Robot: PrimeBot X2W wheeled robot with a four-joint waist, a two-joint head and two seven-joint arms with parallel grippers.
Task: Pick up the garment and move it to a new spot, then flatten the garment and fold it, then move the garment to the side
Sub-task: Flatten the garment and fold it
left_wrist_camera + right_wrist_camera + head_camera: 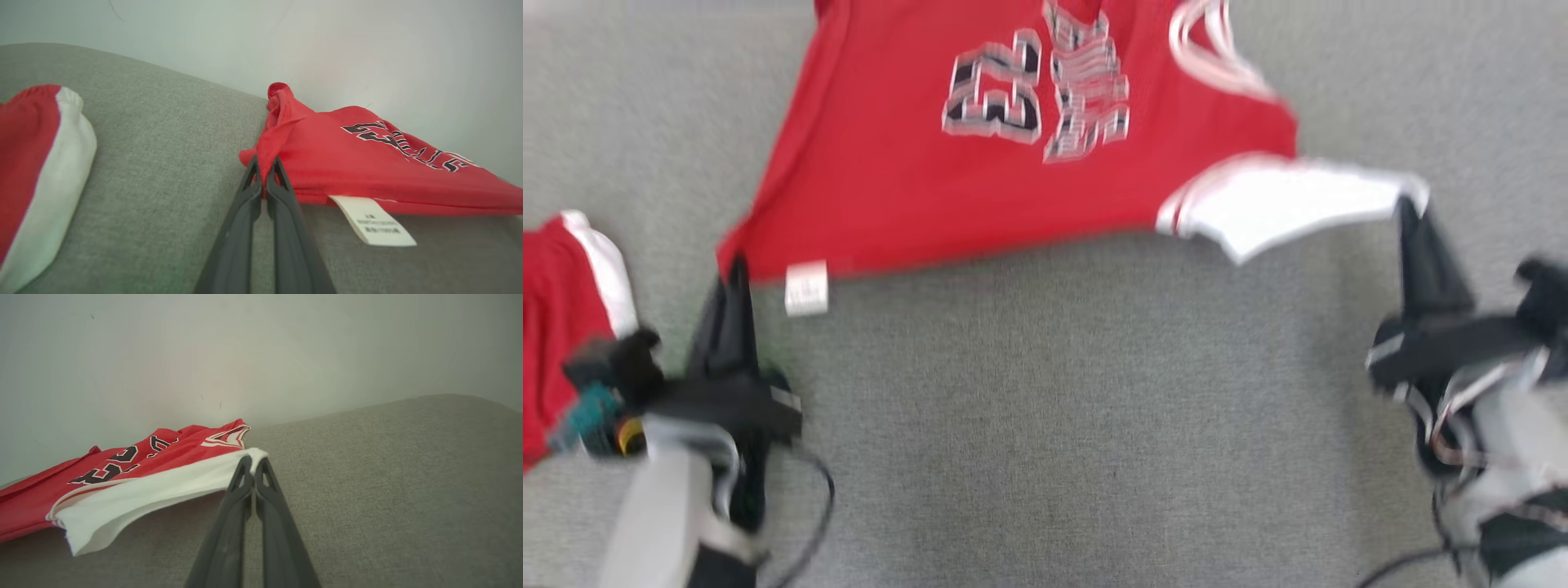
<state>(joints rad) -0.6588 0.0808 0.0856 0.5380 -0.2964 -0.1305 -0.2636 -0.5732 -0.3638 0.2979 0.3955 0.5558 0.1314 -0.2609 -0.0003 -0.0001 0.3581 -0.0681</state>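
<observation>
The garment (pixel 980 155) is a red basketball jersey with black-and-white lettering, spread across the grey surface at the top of the head view. My left gripper (pixel 737 268) is shut on its near-left red corner, beside a white care label (pixel 806 287). In the left wrist view the garment (pixel 367 163) bunches up between the two dark fingers of that gripper (pixel 266 163). My right gripper (pixel 1409 206) is shut on the tip of the white sleeve at the near right. The right wrist view shows the white sleeve of the garment (pixel 163 490) pinched at the right gripper (pixel 253 462).
A second red piece with a white side stripe (pixel 572 302) lies at the left edge, close to my left arm, and the same piece (pixel 36 171) appears in the left wrist view. Grey fabric surface (pixel 1078 425) stretches bare in front. A pale wall (pixel 261 355) rises behind the surface.
</observation>
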